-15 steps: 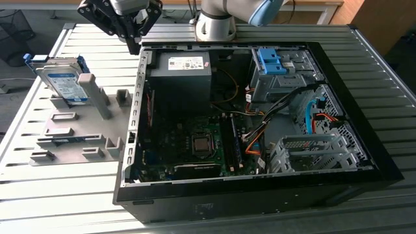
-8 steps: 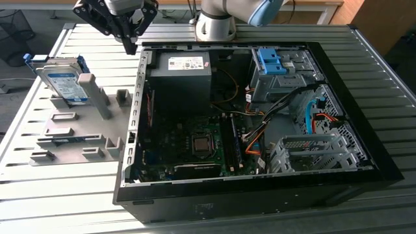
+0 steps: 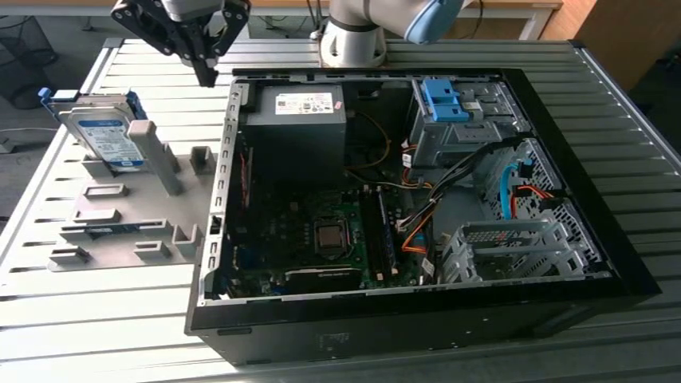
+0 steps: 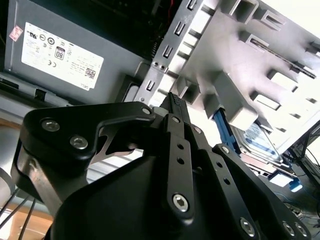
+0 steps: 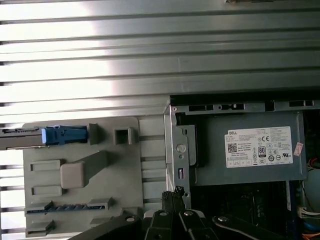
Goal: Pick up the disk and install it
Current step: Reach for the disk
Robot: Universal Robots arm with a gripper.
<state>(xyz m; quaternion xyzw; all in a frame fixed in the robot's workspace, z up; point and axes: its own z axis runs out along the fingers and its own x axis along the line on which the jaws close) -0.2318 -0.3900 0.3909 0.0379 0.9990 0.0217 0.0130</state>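
My gripper (image 3: 206,73) hangs above the ribbed metal table (image 3: 107,319), over the wall of the open black computer case (image 3: 426,331) that lies on the exterior view's left. My jaws are pressed together, tip against tip, narrowing to one black point, and they hold nothing. In the second wrist view my fingers (image 4: 176,130) are flat black bars studded with round bolt heads, ending in a small ridged tip.

The disk (image 3: 104,137) stands on edge in a slot at the far corner of a grey plastic holder (image 3: 159,231). It is to the exterior view's left of the case and apart from me. It is a flat silver-grey slab, leaning back a little, with a white-and-blue label on its face and blue plastic rails along its edges. In the first wrist view I see it edge-on, a thin strip with a blue tab. The holder is a matte plate with raised rectangular pockets, and a slanted upright post (image 3: 159,159) stands just beside the disk.

Inside the case sit a boxy grey power supply (image 3: 298,120) with a white sticker, a dark circuit board (image 3: 319,239), a light-blue plastic bracket (image 3: 442,100) in a metal bay, a perforated metal cage (image 3: 511,247), and loose orange and black cables (image 3: 420,223).
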